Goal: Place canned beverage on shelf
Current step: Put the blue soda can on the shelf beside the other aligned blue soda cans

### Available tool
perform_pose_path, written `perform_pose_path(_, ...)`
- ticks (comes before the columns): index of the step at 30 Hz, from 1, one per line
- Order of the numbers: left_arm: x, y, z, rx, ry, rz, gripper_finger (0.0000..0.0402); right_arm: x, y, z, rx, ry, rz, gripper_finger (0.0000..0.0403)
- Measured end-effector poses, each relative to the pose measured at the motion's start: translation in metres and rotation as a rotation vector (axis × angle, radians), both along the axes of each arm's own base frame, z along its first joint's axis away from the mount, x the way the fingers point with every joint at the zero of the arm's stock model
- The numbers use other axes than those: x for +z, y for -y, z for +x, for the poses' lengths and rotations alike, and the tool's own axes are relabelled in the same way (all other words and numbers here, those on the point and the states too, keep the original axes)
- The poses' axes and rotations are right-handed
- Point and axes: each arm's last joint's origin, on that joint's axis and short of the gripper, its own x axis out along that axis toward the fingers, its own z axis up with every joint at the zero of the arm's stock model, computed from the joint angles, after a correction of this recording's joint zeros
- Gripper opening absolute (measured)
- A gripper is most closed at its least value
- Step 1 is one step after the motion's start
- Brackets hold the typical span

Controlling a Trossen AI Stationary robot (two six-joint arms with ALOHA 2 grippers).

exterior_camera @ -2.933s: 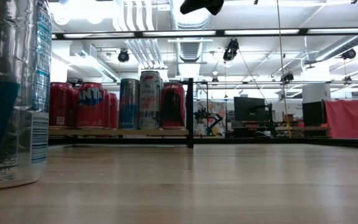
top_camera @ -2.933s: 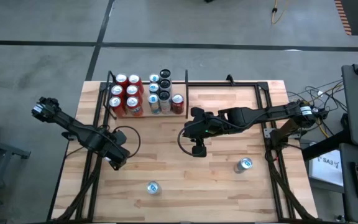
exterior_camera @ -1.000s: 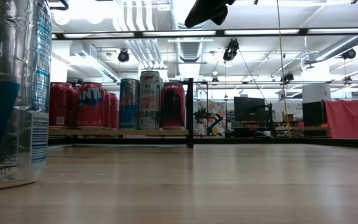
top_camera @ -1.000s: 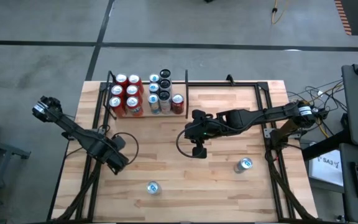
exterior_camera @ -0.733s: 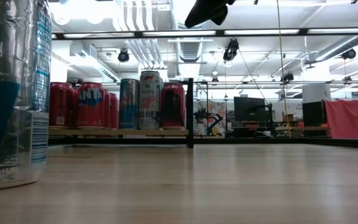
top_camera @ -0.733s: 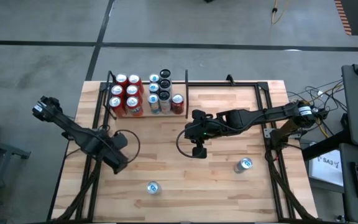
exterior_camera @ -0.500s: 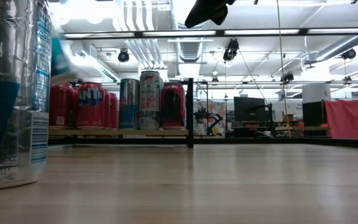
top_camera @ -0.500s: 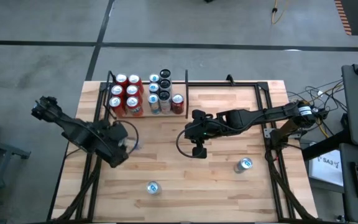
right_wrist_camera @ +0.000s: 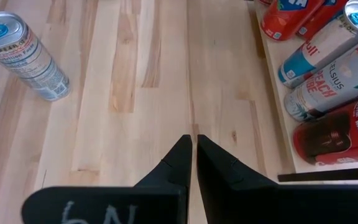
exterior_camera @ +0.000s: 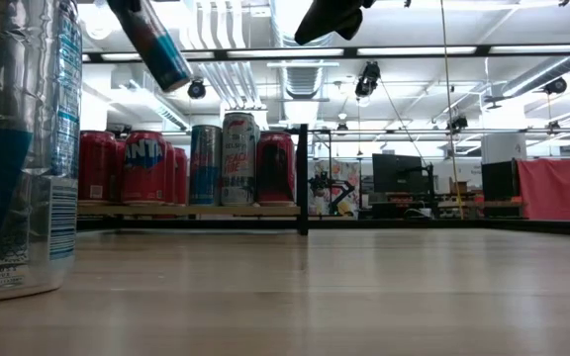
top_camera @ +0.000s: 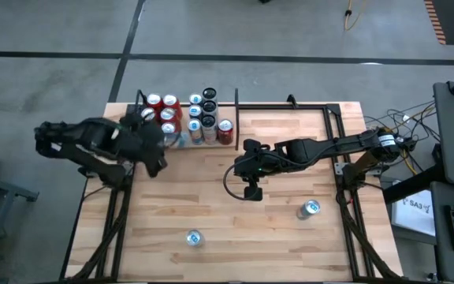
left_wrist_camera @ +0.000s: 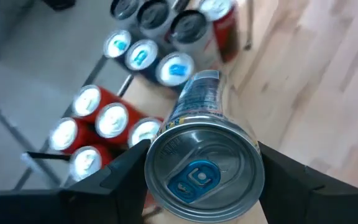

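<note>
Both arms are dark, near-black jointed limbs of slender tube segments joined by bulkier rounded housings, and the right arm shows a pale silvery band with a spot of red near its base, beside a loose tangle of thin cables. The right gripper ends in two flat, matte-black fingers that taper to blunt wedge tips, and the black plate behind them bears pale handwritten marks, possibly a "6" and an "N". The left arm looks blurred from above, while the left gripper shows wide black fingers with angular faces.
</note>
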Motion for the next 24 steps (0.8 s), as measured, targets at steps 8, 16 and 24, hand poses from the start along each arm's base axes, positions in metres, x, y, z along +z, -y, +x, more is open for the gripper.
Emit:
perform_pose_path(8, -0.012, -0.036, 0.006, 0.039, -0.152, -0.015, 0.0223, 0.000, 0.000, 0.000, 0.007, 0.000, -0.007, 0.0013)
perform_pose_path(16, -0.026, -0.049, 0.023, 0.044, -0.262, 0.002, 0.0223, 0.000, 0.000, 0.000, 0.015, 0.000, -0.015, 0.0013)
perform_pose_path(24, -0.042, -0.051, 0.039, 0.040, -0.352, -0.006, 0.0223, 0.000, 0.000, 0.000, 0.015, -0.001, -0.014, 0.0013)
